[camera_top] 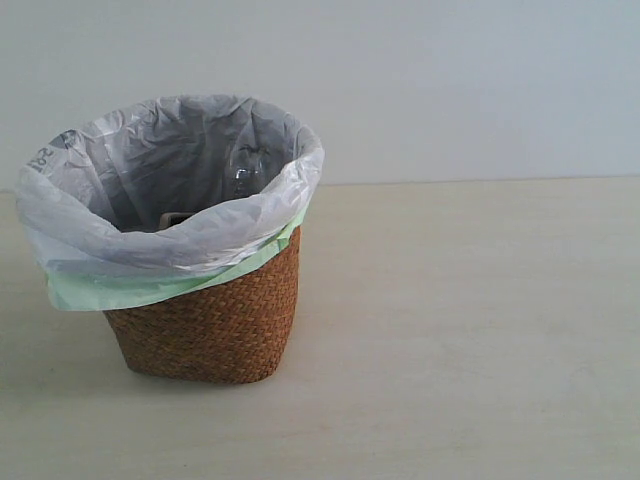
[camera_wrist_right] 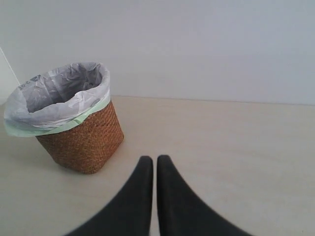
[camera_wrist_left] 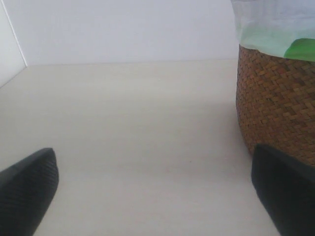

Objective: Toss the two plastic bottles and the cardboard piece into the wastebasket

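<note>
Right wrist view: right fingers (camera_wrist_right: 142,196) clenched on nothing — left wrist view: left fingers (camera_wrist_left: 27,191) released beside wastebasket (camera_wrist_left: 275,108).

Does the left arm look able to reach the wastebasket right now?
Probably yes: the left gripper is open and empty, and the wastebasket stands right by one of its fingers, with nothing visible between them.

Dark print (camera_top: 40,157) on bag (camera_top: 70,225) of wastebasket (camera_top: 215,330), perhaps digits, unreadable
</note>
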Available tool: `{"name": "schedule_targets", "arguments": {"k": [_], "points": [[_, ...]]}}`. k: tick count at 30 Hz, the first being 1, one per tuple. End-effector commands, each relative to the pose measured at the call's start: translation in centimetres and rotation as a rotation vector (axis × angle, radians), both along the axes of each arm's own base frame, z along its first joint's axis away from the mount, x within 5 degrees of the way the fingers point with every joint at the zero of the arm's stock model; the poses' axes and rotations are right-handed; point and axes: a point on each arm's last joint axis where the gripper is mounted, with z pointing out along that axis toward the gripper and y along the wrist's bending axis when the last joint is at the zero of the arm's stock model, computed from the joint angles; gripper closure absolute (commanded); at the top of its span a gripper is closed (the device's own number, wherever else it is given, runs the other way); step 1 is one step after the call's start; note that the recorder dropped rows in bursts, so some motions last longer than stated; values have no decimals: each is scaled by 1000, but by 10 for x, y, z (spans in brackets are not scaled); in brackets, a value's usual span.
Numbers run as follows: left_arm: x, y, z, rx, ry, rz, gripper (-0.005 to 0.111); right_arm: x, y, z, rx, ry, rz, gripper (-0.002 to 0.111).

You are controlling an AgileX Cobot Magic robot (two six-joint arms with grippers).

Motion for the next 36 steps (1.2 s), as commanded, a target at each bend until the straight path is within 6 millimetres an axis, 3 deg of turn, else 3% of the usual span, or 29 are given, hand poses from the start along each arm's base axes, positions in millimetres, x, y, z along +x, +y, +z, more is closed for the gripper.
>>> {"name": "schedule_targets", "arguments": {"k": [1, 7, 12, 16, 22, 27, 29, 36], "points": [[0, 0, 2, -9, -15, -3, -1, -17, -6, -6, 36, -55, -54, 108], [0, 0, 2, -9, -15, -3, -1, -29, 7, -7, 43, -57, -193, 108], [0, 0, 2, -9, -15, -3, -1, -33, 27, -7, 31, -74, -184, 108], [0, 0, 2, -9, -15, -3, -1, -24, 46, -2, 56, -201, -126, 108], [0, 0, 2, -9, -15, -3, -1, 8, 67, -8, 66, -401, -125, 108], [0, 0, 2, -9, -15, -3, -1, 42, 70, -33, 100, -447, -190, 108], [0, 0, 2, -9, -15, -3, -1, 65, 71, -60, 98, -453, -222, 108], [0, 0, 2, -9, -15, -3, -1, 98, 73, -126, 50, -399, -264, 108]]}}
